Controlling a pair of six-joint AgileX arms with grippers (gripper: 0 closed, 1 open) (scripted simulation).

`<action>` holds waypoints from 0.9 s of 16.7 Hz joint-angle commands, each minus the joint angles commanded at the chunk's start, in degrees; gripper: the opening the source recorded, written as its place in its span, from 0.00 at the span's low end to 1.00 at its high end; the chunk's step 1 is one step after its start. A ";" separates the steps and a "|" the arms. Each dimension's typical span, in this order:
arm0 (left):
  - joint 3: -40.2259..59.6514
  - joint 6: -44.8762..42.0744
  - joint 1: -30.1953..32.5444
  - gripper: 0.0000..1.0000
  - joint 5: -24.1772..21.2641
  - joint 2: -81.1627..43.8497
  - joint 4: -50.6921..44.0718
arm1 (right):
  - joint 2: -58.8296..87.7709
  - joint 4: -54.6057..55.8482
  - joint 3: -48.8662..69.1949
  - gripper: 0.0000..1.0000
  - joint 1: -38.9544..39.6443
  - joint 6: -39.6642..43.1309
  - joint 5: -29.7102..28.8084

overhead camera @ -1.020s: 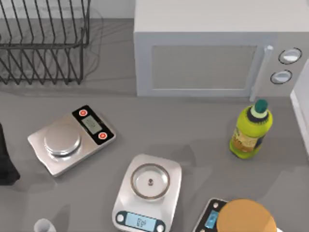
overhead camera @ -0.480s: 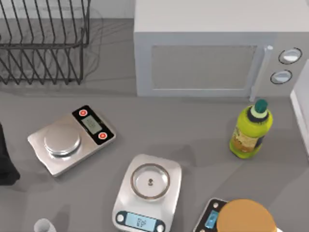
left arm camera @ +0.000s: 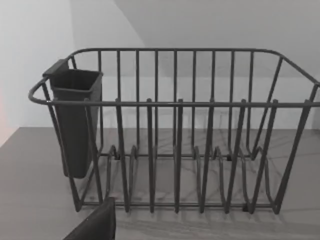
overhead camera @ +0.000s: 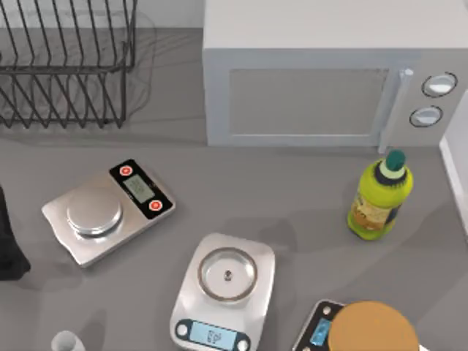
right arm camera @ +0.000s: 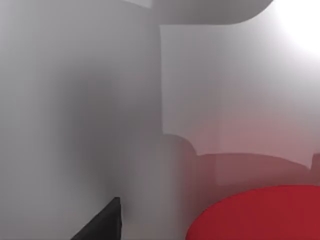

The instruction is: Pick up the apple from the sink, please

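Basically at approach stage: right gripper (right arm camera: 100,225) is down inside the sink (right arm camera: 90,110), apple (right arm camera: 260,215) just beside it, not yet grasped; can't tell its finger state. Left arm parked facing the dish rack (left arm camera: 175,150). Grasp and lift remain.

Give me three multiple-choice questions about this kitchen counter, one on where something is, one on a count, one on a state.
1. Where does the yellow-green bottle stand?
A. in front of the microwave's knob end
B. inside the dish rack
C. on a scale

2. How many kitchen scales are on the counter?
A. one
B. three
C. five

3. How is the bottle's green cap?
A. lying beside it
B. missing
C. on the bottle

Answers: 1 A, the top view shows it just below the knobs; 2 B, two steel ones plus one under the tan-orange disc; 3 C, the cap sits on its neck.
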State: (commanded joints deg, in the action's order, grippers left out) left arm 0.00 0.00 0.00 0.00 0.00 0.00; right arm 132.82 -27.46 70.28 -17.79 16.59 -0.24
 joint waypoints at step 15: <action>0.00 0.00 0.00 1.00 0.00 0.00 0.00 | 0.00 0.00 0.00 0.10 0.00 0.00 0.00</action>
State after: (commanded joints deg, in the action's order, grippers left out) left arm 0.00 0.00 0.00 0.00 0.00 0.00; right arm 132.82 -27.46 70.28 -17.79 16.59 -0.24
